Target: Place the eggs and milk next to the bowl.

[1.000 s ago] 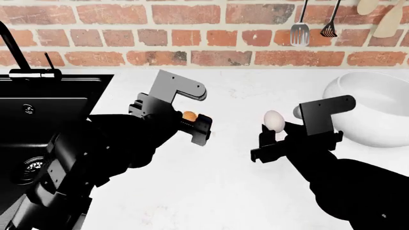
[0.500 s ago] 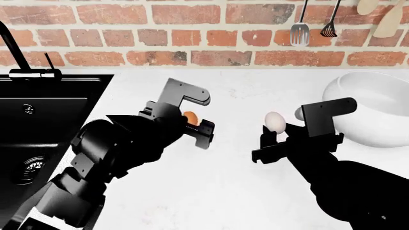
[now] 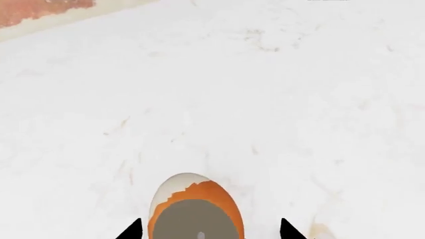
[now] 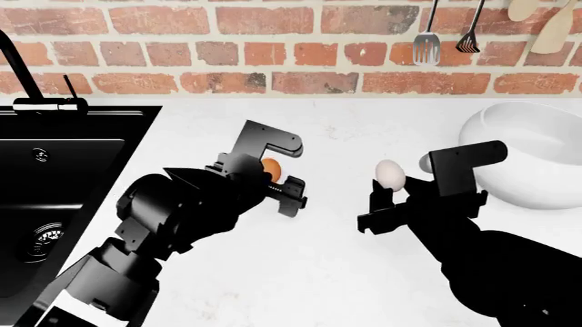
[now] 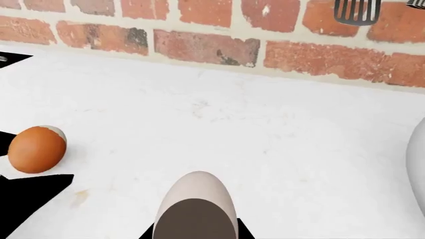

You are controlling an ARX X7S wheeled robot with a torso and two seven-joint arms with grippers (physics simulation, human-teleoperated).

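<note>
Two eggs show, one held in a gripper. The orange-brown egg [image 4: 270, 168] sits between the open fingers of my left gripper [image 4: 275, 178], on the white counter [image 4: 318, 272] at its middle. The left wrist view shows this egg [image 3: 196, 199] close up between the dark fingertips [image 3: 135, 230]. My right gripper [image 4: 389, 192] is shut on the pale egg [image 4: 390, 173], left of the big white bowl [image 4: 527, 157]. In the right wrist view the pale egg [image 5: 197, 191] fills the jaws, with the orange egg [image 5: 37, 149] off to one side and the bowl's rim [image 5: 418, 164] at the other. The milk is out of view.
A black sink [image 4: 54, 170] with a faucet [image 4: 16, 65] takes the counter's left end. A brick wall [image 4: 272, 54] runs along the back, with a spatula [image 4: 426, 46] and other utensils hanging at the right.
My left arm has shifted a little right and down toward the orange egg, its wrist turning. The right gripper and the pale egg have barely moved.
</note>
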